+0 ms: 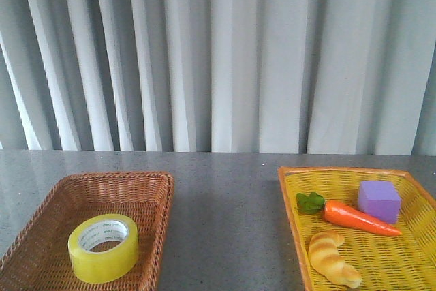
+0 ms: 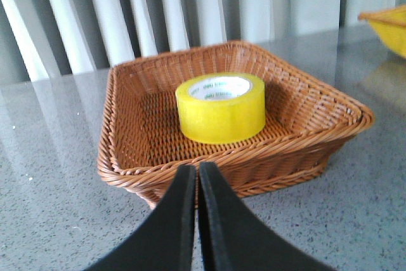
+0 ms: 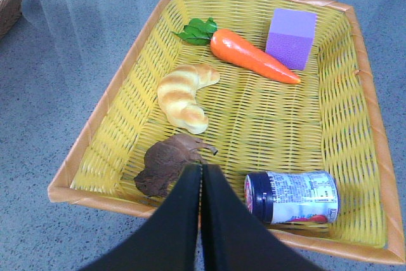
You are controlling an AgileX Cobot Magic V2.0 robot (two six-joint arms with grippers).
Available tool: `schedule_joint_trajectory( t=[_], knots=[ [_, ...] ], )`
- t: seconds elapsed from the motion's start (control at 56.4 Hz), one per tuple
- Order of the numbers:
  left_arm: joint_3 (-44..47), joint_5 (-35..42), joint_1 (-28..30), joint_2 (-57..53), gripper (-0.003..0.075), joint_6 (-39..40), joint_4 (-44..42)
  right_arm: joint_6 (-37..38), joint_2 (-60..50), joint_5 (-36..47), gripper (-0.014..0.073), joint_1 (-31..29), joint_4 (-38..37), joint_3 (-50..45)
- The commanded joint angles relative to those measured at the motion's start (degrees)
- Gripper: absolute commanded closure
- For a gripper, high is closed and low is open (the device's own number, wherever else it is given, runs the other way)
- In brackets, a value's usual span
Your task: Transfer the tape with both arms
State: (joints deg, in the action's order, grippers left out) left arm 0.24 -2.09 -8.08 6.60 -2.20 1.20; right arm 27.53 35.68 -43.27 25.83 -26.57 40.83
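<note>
Both jaws are pressed together and empty: my left gripper hangs just outside the near rim of the brown basket, my right gripper over the near end of the yellow basket. Tape lies flat in the brown basket on the grey bench. With the yellow one sit a carrot, purple block, croissant, brown lump and a small jar on its side.
</note>
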Motion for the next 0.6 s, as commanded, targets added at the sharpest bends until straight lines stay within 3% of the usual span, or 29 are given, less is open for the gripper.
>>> schedule_joint_trajectory(
  t=[0.0, 0.124, 0.586],
  knots=[
    [0.87, 6.03, 0.12, -3.57, 0.0727, 3.60, 0.63, -0.05, 0.07, 3.23, 0.0601, -0.37, -1.44, 1.37],
    [0.79, 2.50, 0.59, -8.64, 0.0727, 4.52, 0.63, -0.05, 0.07, 3.23, 0.0601, -0.37, -1.44, 1.37],
    [0.69, 2.09, 2.31, -8.13, 0.0727, 4.52, 0.63, -0.05, 0.07, 3.20, 0.0601, -0.37, -1.44, 1.37]
  ],
)
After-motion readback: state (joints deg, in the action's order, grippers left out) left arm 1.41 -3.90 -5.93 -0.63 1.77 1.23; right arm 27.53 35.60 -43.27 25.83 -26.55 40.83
